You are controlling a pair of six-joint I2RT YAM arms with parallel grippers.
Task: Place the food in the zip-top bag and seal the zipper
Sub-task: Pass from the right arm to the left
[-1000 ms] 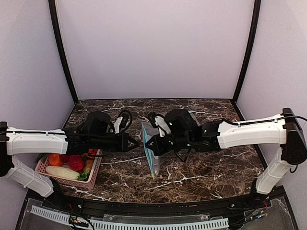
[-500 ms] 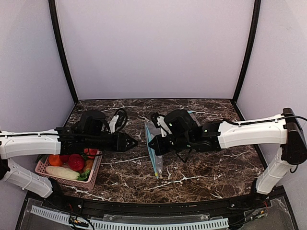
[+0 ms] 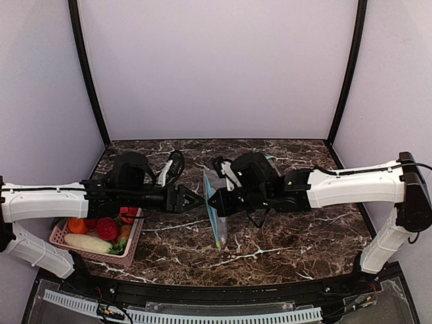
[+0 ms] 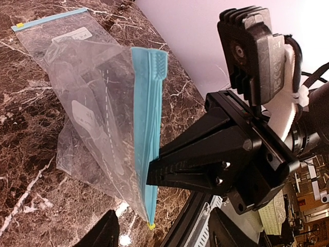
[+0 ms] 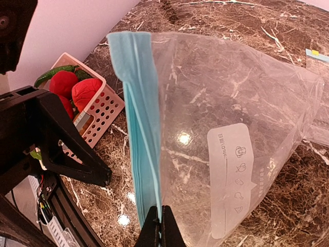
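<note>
Teal zipper (image 5: 139,103) plastic is pinched between the tips of the right gripper (image 5: 157,227), whose jaws are closed flat on the strip near its middle. The left gripper (image 3: 194,200) has its jaws parted with nothing between them. Its tips sit just beside the same strip on the opposite side, and whether they touch it cannot be told. The zip-top bag (image 5: 221,103) stands up on edge between the two grippers near the middle of the marble table (image 3: 290,236). Its zipper runs steeply from a raised far corner down to a small yellow tip close to the tabletop, and the clear, creased film billows out behind it. A white label (image 5: 231,180) with small printed icons shows through the film. The lower folds seem to rest on the marble. The food (image 3: 101,229), red round pieces, a pale long piece and some green, lies in the pink basket (image 3: 59,236) at the table's left edge. A second bag (image 4: 67,36) lies flat farther back on the table. The left arm reaches low and level from its base, passing over the basket, with its wrist pointing right. The right arm stretches in from the other side with its wrist level and pointing left, so the two grippers face each other tip to tip.
</note>
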